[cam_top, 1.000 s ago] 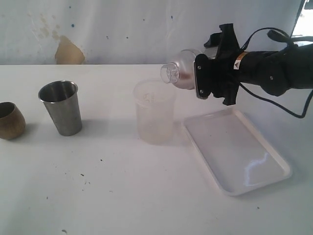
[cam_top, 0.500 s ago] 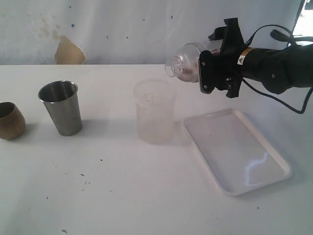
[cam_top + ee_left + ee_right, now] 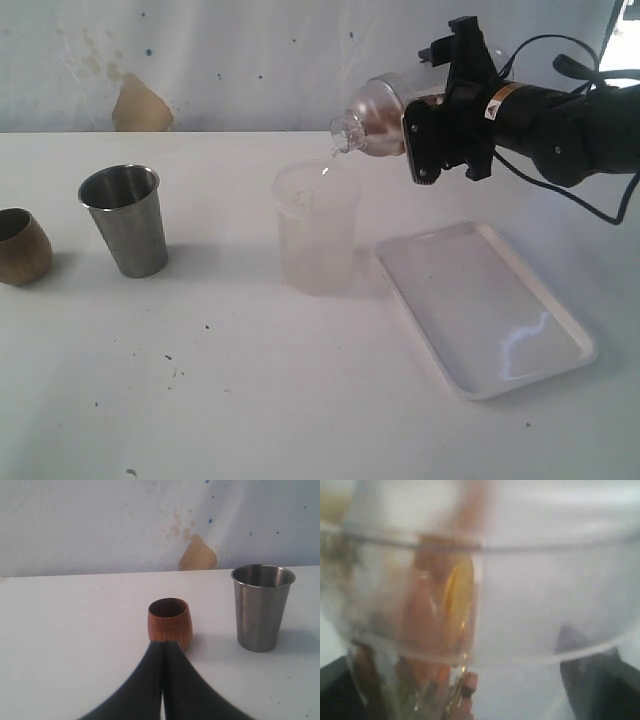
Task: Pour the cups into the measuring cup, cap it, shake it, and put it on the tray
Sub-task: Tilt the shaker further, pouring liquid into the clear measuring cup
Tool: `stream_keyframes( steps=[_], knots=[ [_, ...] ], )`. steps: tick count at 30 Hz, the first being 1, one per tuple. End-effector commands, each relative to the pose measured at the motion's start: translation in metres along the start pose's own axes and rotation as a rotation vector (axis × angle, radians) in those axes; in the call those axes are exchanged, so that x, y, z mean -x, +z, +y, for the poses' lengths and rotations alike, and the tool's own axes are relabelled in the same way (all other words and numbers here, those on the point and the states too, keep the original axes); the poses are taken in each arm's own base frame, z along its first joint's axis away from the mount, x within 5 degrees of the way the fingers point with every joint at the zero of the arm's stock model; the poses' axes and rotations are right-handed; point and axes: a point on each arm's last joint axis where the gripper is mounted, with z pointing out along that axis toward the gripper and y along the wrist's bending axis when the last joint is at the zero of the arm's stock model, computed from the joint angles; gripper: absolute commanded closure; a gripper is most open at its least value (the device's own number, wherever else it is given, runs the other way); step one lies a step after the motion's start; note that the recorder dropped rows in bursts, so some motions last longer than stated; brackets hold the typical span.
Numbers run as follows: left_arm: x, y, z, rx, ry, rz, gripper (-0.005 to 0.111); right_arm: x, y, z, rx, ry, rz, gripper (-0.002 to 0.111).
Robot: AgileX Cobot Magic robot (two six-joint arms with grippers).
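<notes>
Above translucent cup point(image 3: 317, 240): I'm tilting clear narrow-necked vessel point(image 3: 378, 105), right tool point(image 3: 418, 140) clamped round it, mouth downward so contents land inside; left tool point(image 3: 162, 647) closed, empty.

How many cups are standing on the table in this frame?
3: a wooden cup at the far left, a steel cup beside it, and a milky plastic cup in the middle, next to the tray. None seems hidden.
</notes>
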Motion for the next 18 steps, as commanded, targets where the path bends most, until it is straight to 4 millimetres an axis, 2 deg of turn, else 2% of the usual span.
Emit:
stream_keyframes(
  steps=[1,18],
  knots=[
    [-0.0007,0.0001,0.0000,0.001,0.003,-0.009,0.106,-0.0030,-0.0028,-0.0180,-0.117,-0.030,0.012,0.108],
    [-0.0007,0.0001,0.0000,0.001,0.003,-0.009,0.106,-0.0030,-0.0028,-0.0180,-0.117,-0.092,0.015,0.108]
  ],
)
